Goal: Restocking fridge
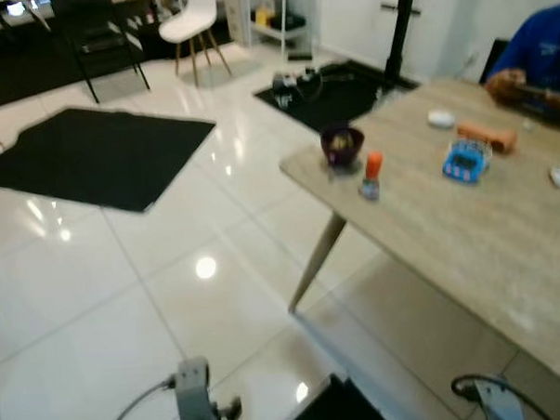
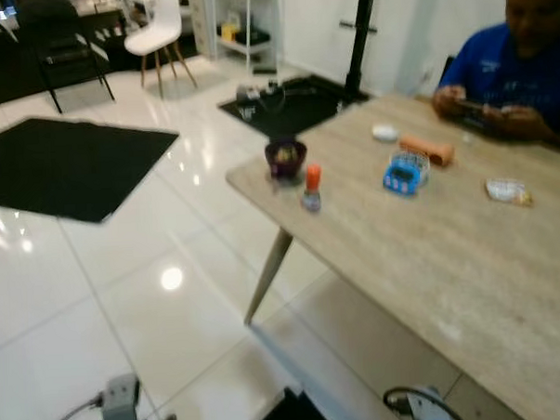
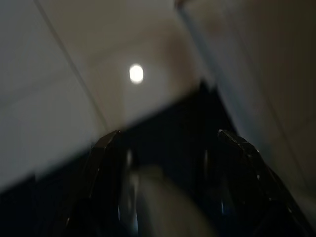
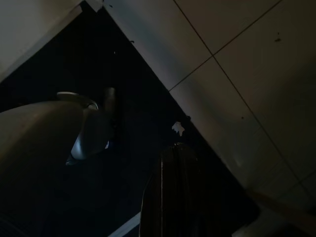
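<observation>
A light wooden table (image 1: 468, 248) stands ahead on my right. Near its left corner sit a dark purple bowl (image 1: 341, 146) and a small bottle with an orange cap (image 1: 371, 175). Farther along lie a blue digital timer (image 1: 466, 161), an orange-brown roll (image 1: 488, 136), a small white object (image 1: 441, 119) and a pale packet (image 2: 507, 192). Both arms hang low at my sides. In the left wrist view my left gripper (image 3: 170, 148) is open over the floor with nothing in it. My right gripper (image 4: 173, 155) looks shut and empty in its dark view.
A person in a blue shirt (image 2: 525, 74) sits at the table's far side, hands on a device. A black mat (image 1: 92, 153) lies on the glossy white tiles to the left, another (image 1: 335, 96) with cables beyond the table. A white chair (image 1: 190, 28) and dark furniture stand at the back.
</observation>
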Controlling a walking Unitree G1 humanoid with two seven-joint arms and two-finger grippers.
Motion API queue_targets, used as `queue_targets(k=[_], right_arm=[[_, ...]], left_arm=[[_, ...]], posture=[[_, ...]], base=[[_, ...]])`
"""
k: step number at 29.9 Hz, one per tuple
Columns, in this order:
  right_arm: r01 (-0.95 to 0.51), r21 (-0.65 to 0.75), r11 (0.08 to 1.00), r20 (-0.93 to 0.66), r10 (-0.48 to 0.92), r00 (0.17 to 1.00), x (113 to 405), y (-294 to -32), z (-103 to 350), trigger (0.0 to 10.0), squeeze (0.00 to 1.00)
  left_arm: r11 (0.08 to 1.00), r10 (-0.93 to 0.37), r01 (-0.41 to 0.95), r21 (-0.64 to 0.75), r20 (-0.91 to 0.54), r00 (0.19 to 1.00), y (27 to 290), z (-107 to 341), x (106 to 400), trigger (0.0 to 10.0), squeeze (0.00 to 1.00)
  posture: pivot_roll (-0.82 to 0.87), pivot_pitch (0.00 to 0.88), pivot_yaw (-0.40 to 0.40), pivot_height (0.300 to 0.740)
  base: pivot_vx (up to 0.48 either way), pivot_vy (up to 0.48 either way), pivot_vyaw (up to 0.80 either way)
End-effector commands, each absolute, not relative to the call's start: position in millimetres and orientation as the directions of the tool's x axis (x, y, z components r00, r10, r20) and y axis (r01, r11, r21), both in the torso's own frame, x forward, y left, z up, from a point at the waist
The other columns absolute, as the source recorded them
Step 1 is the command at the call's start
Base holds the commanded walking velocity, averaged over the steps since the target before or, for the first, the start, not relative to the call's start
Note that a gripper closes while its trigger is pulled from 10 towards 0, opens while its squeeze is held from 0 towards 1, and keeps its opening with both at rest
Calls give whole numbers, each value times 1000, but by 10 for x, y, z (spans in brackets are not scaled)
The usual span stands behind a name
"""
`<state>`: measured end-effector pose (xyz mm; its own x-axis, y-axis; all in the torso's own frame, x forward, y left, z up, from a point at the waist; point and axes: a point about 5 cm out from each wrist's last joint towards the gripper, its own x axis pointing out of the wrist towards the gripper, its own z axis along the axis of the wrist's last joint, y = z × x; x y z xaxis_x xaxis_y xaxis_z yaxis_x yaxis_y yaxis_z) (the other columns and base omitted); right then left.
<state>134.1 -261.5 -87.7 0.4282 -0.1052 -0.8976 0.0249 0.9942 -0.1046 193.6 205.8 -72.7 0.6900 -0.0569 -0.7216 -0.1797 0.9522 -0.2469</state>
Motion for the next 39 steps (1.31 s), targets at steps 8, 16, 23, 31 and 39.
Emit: queue_targets(k=[8, 16, 23, 31, 39], right_arm=[[20, -96, 995, -907, -96, 410, 1291, -2585, -904, 10000, 0], [14, -98, 995, -910, -95, 402, 1267, -2584, -912, 10000, 0], [10, -103, 995, -913, -99, 397, 1247, -2593, -916, 10000, 0], [4, -111, 994, -913, -104, 394, 1228, -2604, -919, 10000, 0], [-13, -128, 992, -913, -113, 392, 1194, -2651, -912, 10000, 0]], left_arm=[[913, 142, -285, -292, -427, 893, 2561, -31, 2698, 10000, 39], [883, 196, -228, -410, -120, 973, 2788, 645, 3156, 10000, 1000], [910, 5, 80, -406, 203, 979, 2633, 1339, 3525, 10000, 1000], [882, -306, 404, -244, 355, 883, 2212, 1822, 3744, 10000, 1000], [802, -516, 589, -94, 386, 765, 1888, 2212, 3874, 10000, 396]], posture=[[-10, 0, 3, 740], [-11, 0, 3, 740], [-15, 0, 2, 740], [-21, 31, -2, 740], [-15, 124, 4, 740]], base=[[0, 0, 0], [0, 0, 0], [0, 0, 0], [0, 0, 0], [0, 0, 0]])
